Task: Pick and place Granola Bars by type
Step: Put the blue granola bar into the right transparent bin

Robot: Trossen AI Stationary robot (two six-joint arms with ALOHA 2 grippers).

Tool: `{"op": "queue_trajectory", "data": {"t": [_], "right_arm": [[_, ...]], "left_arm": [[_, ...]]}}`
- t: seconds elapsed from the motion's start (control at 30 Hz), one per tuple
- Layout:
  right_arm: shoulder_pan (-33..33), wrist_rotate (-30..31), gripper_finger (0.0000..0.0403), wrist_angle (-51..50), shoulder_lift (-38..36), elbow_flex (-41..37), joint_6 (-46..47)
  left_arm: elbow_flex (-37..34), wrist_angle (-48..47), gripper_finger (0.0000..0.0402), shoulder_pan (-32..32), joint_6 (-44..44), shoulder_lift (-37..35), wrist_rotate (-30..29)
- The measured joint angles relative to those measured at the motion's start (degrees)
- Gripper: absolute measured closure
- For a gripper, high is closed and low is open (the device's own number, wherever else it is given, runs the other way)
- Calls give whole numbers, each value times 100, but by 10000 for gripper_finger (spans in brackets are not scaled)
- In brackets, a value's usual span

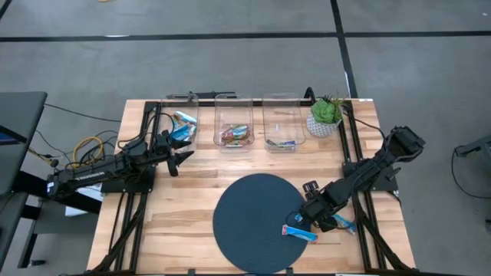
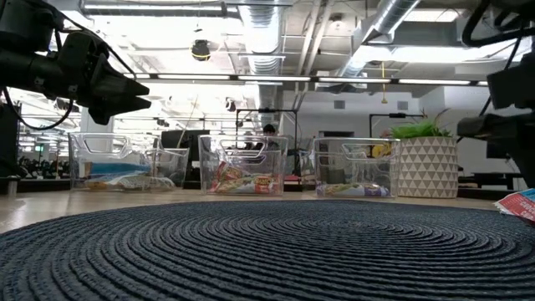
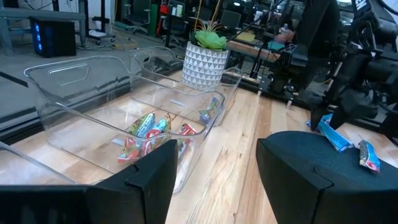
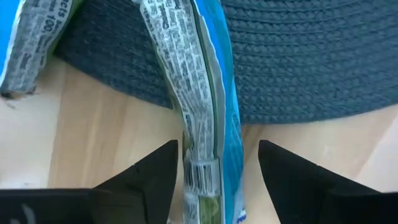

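Bars in blue wrappers lie at the near right of the table, where the round dark mat point(image 1: 257, 222) ends. One blue bar point(image 4: 208, 118) rests half on the mat's edge and half on the wood, and the right gripper point(image 4: 217, 171) is right down over it with its fingers about half open — the bar runs straight through the gap between them, and I cannot tell if the fingers touch it yet. A second blue bar point(image 4: 28, 43) lies just beside it. What could go wrong? The wrapper is shiny and flat, so if the fingers close too high they may slide off it, or only pinch the crinkly end and let the bar drop on the way. The bar also sits on the step where mat meets wood, so a finger might catch the mat. And the second bar is so close that it could get bumped. Farther back, the left gripper point(image 1: 178, 156) hangs in the air just in front of the left bin point(image 1: 178, 123), fingers apart and holding nothing. At the back stand three clear bins in a row — blue bars in the left one, red and orange bars in the middle bin point(image 1: 234, 132), a few in the right bin point(image 1: 282, 130) — and a plant point(image 1: 326, 115) sits at the far right.
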Motion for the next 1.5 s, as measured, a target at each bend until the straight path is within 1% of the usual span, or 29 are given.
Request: {"op": "queue_trajectory", "data": {"t": [0.1, 0.2, 0.5, 0.67, 0.83, 1.07, 1.23, 1.5], "right_arm": [[0, -2, 197, 99, 125, 1, 42], [0, -24, 214, 121, 178, 11, 238], [0, -13, 303, 140, 181, 11, 304], [0, 1, 338, 137, 181, 11, 439], [-4, -123, 346, 138, 98, 2, 531], [-68, -151, 347, 147, -419, 0, 1041], [-243, -149, 347, 443, -997, 0, 1338], [-782, -107, 347, 1435, -2081, 0, 1495]], "left_arm": [[0, 0, 191, 2, 14, -1, 0], [0, 0, 191, 2, 0, 0, 0], [0, 0, 191, 2, 13, 0, 0], [0, 0, 191, 2, 4, 0, 0], [0, 0, 191, 2, 0, 0, 0], [0, 0, 191, 2, 3, 0, 0], [0, 1, 191, 1, 0, 0, 0], [0, 0, 191, 1, 7, 0, 0]]}}
